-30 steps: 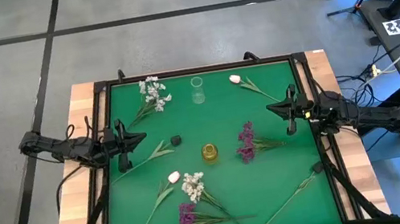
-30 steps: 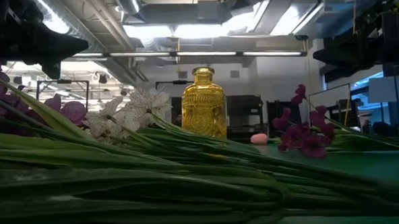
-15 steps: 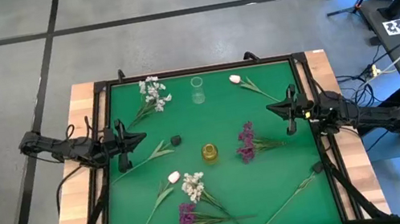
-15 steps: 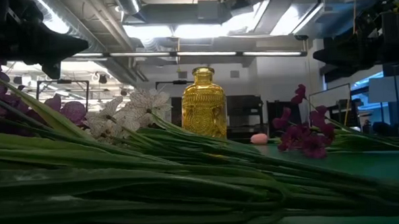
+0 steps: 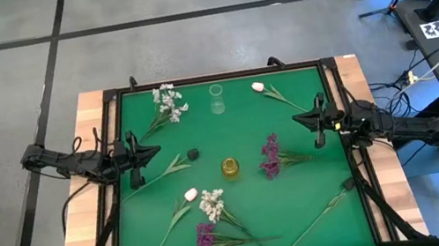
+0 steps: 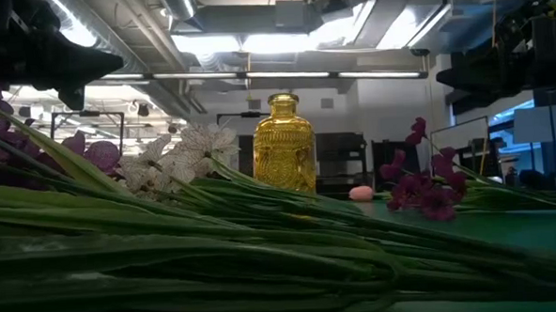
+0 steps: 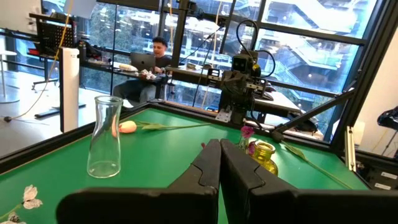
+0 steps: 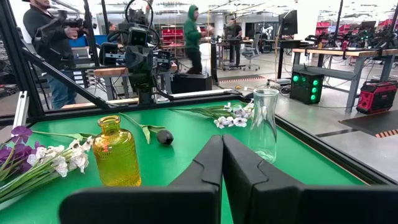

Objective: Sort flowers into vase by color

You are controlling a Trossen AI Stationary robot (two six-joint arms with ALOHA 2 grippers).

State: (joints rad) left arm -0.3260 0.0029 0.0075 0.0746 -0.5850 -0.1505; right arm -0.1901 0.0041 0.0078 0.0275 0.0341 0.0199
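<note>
Flowers lie scattered flat on the green mat: white sprigs [image 5: 169, 103] at the far left, a pale tulip [image 5: 258, 87] at the far side, a purple cluster [image 5: 271, 154] right of centre, and a tulip bud [image 5: 190, 195], white cluster [image 5: 211, 203] and purple cluster [image 5: 204, 242] near the front. A yellow glass vase [image 5: 230, 168] stands upright mid-table and a clear glass vase [image 5: 216, 98] stands at the far side. My left gripper [image 5: 158, 150] hovers shut at the left edge and my right gripper [image 5: 295, 116] hovers shut at the right edge. Both hold nothing.
Two dark-budded stems lie on the mat, one left of centre [image 5: 193, 154] and one at the near right [image 5: 348, 184]. A black frame [image 5: 220, 75] rims the mat. Green stems [image 6: 216, 253] fill the low view's foreground. People [image 8: 193, 37] stand in the room beyond the table.
</note>
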